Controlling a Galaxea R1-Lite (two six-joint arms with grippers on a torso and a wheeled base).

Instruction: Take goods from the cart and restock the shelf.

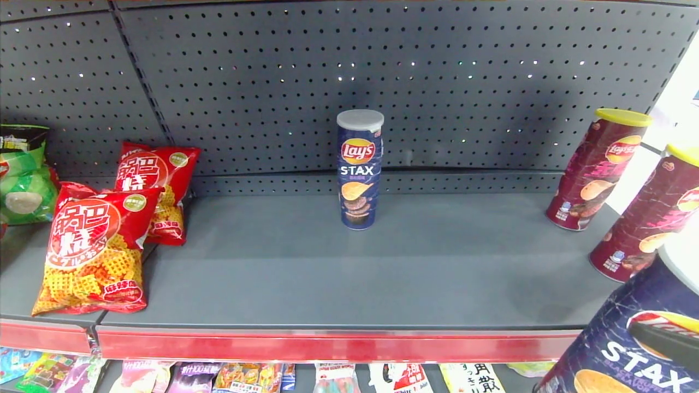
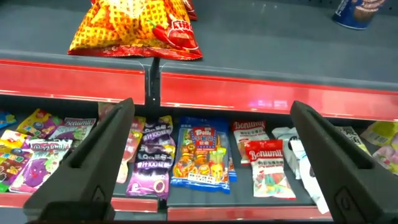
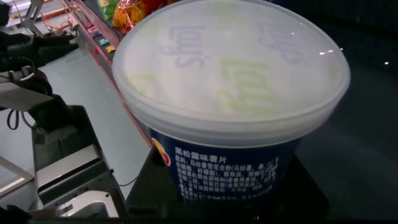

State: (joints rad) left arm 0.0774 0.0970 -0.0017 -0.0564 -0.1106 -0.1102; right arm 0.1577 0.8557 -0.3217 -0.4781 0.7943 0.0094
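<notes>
Two blue chip cans showed. One, the standing can (image 1: 359, 169), was upright at the far middle of the shelf (image 1: 306, 273), close to the pegboard (image 1: 262, 82) behind it. The other, the held can (image 1: 611, 349), was at the near right, in front of the shelf's red edge. The right gripper (image 1: 663, 339) pinched it, with a dark finger lying across its label and its pale lid (image 3: 230, 68) facing the wrist camera.

Two maroon cans (image 1: 598, 169) with yellow lids stood at the shelf's right end, one nearer than the other. Two red snack bags (image 1: 95, 251) sat at the left, with a green bag (image 1: 24, 180) farther left.

The left gripper (image 2: 211, 106) hung with its fingers spread wide and nothing between them. It was in front of the lower shelf (image 2: 249, 208), where candy packets (image 2: 202, 155) lay in a row.
</notes>
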